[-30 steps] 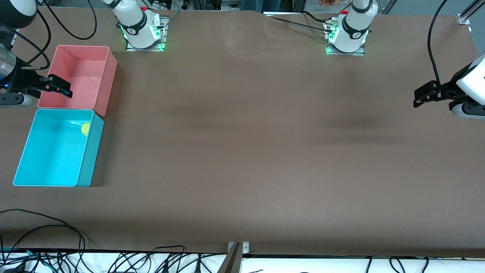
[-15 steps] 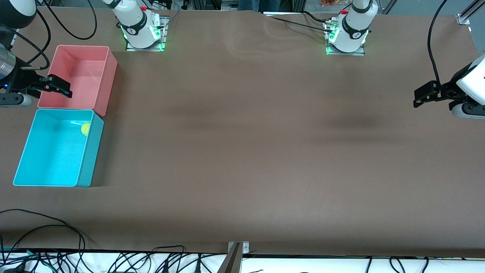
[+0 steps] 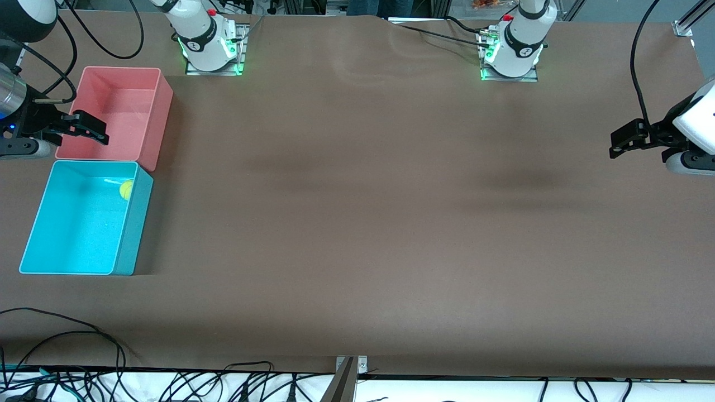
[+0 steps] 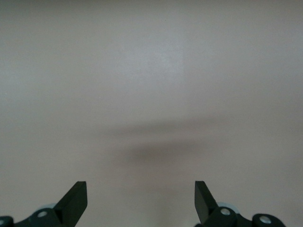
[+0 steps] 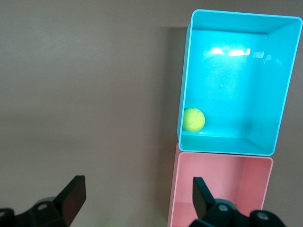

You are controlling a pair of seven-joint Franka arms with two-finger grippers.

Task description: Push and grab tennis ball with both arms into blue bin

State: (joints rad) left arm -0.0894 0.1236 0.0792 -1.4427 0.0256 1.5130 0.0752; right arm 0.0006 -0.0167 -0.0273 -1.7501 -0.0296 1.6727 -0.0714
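A small, fuzzy yellow-green tennis ball (image 3: 126, 190) sits inside the blue bin (image 3: 34, 223), tucked into the corner closest to the pink bin (image 3: 162, 111) and the middle of the table. The blue bin is a bright cyan, smooth plastic rectangle with an open top, a pale rim and a glossy floor that catches light. The pink bin, matte and of similar shape, touches it on the side farther from the front camera. Both stand on a plain brown table (image 3: 357, 223). The right gripper (image 3: 89, 127) hangs over the pink bin, fingers wide apart and empty. The left gripper (image 3: 628, 139) waits over bare table at the left arm's end, fingers also spread wide, holding nothing.
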